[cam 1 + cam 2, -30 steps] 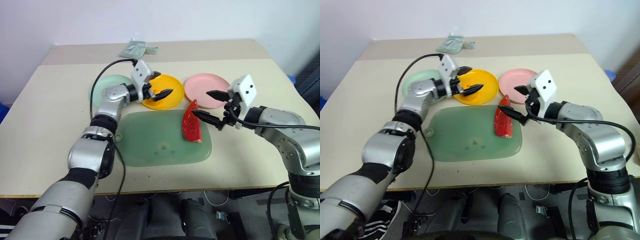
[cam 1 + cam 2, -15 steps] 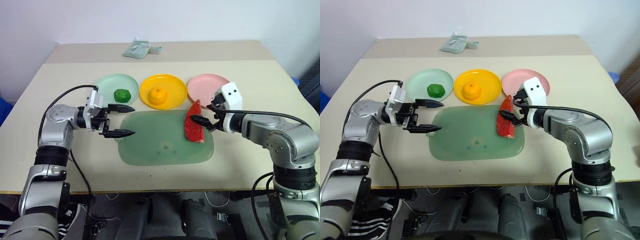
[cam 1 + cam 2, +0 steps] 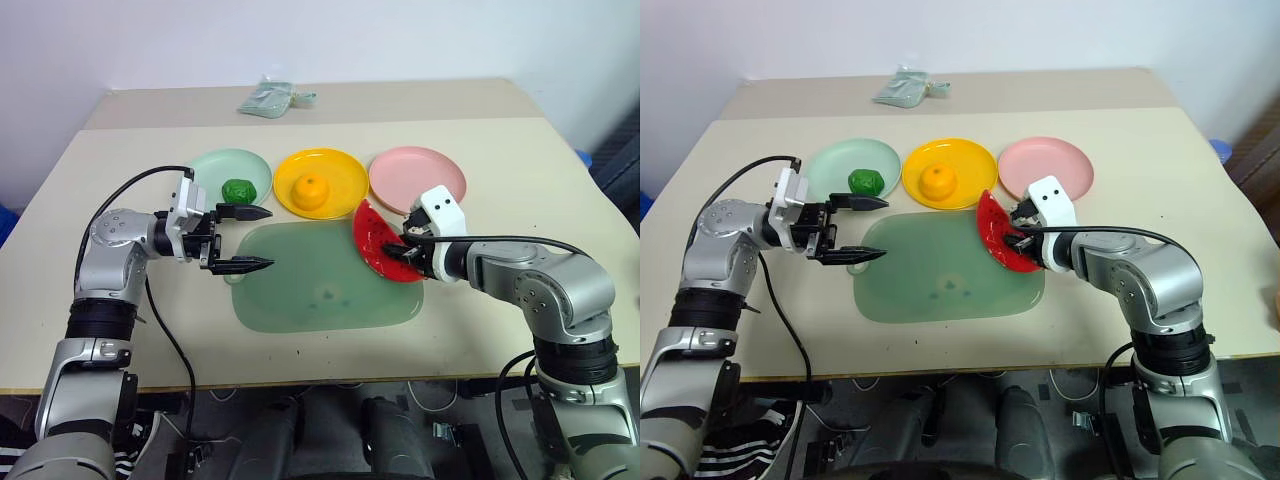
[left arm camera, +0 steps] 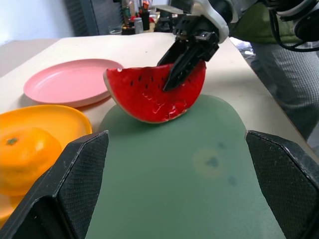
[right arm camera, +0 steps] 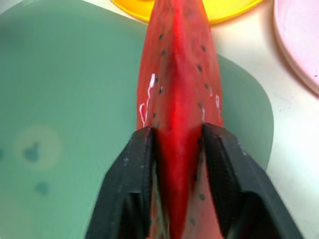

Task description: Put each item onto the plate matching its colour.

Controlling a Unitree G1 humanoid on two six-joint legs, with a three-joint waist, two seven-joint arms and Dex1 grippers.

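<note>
The red watermelon wedge (image 3: pixel 378 243) stands tilted on the right end of the green board (image 3: pixel 320 285), with my right gripper (image 3: pixel 402 250) shut on it; in the right wrist view both fingers (image 5: pixel 135 179) press the wedge's (image 5: pixel 178 94) sides. The pink plate (image 3: pixel 417 178) lies bare just behind it. An orange fruit (image 3: pixel 314 190) sits on the yellow plate (image 3: pixel 335 170), and a dark green lump (image 3: pixel 238 190) sits on the mint plate (image 3: pixel 215 168). At the board's left end my left gripper (image 3: pixel 268 238) hangs open, pointing right, with nothing in it.
A small pale-green pouch (image 3: pixel 266 97) lies at the table's far edge. The board lies in the middle of the table in front of the three plates. Bare tabletop stretches along the left, right and near edges.
My left gripper drew back from over the yellow plate to the board's left end, leaving the orange there. My right gripper closed on the wedge, which has tipped over.
</note>
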